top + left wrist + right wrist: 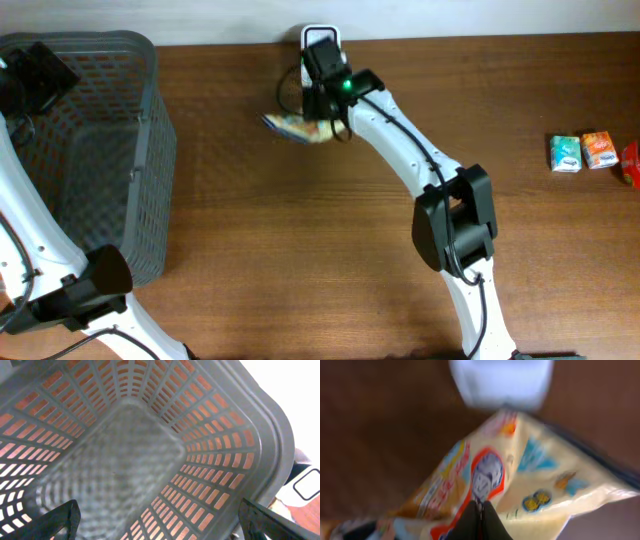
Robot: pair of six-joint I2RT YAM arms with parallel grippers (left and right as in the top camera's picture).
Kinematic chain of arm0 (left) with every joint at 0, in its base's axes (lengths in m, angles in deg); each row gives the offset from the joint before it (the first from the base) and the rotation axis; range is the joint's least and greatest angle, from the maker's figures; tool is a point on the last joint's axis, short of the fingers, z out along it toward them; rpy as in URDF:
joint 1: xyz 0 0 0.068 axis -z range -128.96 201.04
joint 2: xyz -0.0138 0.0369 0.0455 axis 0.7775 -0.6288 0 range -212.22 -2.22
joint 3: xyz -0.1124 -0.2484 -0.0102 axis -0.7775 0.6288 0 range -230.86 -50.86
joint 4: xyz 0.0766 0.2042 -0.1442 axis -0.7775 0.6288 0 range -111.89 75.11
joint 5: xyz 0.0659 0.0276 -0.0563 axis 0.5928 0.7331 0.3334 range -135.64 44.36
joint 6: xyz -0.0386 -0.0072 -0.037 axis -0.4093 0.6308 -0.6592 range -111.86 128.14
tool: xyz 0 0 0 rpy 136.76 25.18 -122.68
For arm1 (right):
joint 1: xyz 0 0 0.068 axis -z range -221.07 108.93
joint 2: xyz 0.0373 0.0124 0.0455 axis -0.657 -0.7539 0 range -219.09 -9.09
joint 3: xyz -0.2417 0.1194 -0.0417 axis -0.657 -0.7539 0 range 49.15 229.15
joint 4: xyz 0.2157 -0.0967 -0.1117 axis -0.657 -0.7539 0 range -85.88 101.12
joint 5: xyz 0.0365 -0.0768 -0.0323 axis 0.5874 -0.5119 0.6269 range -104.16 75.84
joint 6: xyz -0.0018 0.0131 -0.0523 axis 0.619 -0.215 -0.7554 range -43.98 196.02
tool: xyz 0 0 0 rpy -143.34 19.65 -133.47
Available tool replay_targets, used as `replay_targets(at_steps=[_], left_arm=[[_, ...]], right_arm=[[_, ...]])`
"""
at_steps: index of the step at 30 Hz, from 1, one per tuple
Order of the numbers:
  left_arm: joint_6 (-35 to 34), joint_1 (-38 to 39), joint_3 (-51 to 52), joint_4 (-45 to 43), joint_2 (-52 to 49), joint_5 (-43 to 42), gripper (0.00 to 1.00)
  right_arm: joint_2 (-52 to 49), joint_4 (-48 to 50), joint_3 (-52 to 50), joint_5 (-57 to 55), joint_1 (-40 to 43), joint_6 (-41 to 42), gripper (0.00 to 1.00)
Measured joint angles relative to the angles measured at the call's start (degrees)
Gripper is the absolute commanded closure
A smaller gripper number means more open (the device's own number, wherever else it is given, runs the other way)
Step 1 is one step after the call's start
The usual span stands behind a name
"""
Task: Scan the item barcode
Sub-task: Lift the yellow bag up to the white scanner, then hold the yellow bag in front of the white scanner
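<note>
Presently the right arm (pixel 400 140) reaches to the upper middle of the overhead frame; its jaws are clenched on the edge of a yellow snack packet (pixel 295 127), which sits just below and left of the white scanner (pixel 320 38) at the top edge of the wooden counter (pixel 300 250); the wrist view is blurred, the packet's print unreadable; the left arm's jaws stand released and wide, holding nothing, over the grey basket (pixel 150 150) at the left; two small cartons (pixel 580 152) sit side by side at the far right.

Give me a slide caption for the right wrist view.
Right gripper pinches a colourful snack packet in front of the white scanner.
</note>
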Motion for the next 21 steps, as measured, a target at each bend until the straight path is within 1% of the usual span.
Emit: replay_targets(at_steps=[1,3,4,5,6,7,8,9,12,15,18,20,21], left_arm=[[0.0,0.0,0.0,-0.04,0.0,0.0,0.01],[-0.02,0.0,0.0,-0.02,0.0,0.0,0.01],[-0.02,0.0,0.0,-0.02,0.0,0.0,0.01],[0.0,0.0,0.0,-0.02,0.0,0.0,0.01],[0.0,0.0,0.0,-0.02,0.0,0.0,0.01],[0.0,0.0,0.0,0.04,0.0,-0.02,0.01],[0.0,0.02,0.0,0.0,0.0,0.0,0.01],[-0.02,0.0,0.0,-0.02,0.0,0.0,0.01],[0.0,0.0,0.0,-0.02,0.0,0.0,0.01],[0.0,0.0,0.0,-0.02,0.0,0.0,0.01],[0.0,0.0,0.0,-0.02,0.0,0.0,0.01],[0.0,0.0,0.0,0.0,0.0,0.0,0.01],[0.0,0.0,0.0,-0.02,0.0,0.0,0.01]], right_arm=[[0.0,3.69,1.01,-0.72,0.0,-3.45,0.96],[0.02,7.5,1.46,-1.66,0.17,-8.2,0.96],[0.02,8.24,1.46,-1.88,0.35,-10.38,0.92],[0.02,8.09,1.46,-2.05,0.66,-11.1,0.76],[0.02,4.44,1.7,-2.1,0.87,-10.51,0.5],[0.02,1.62,1.7,-2.29,1.09,-9.81,0.2],[-0.02,-1.86,1.66,-2.25,1.31,-7.87,0.08],[-0.04,-3.19,1.66,-1.86,1.38,-5.92,0.02],[-1.25,-7.87,1.68,3.15,1.27,2.6,0.01],[-4.26,-9.16,1.66,7.96,-0.15,6.1,0.01],[-6.64,-9.4,1.66,7.89,-3.17,8.52,0.01],[-8.52,-10.19,1.66,4.94,-4.92,12.61,0.02],[-9.31,-9.84,1.66,3.54,-5.42,13.9,0.13]])
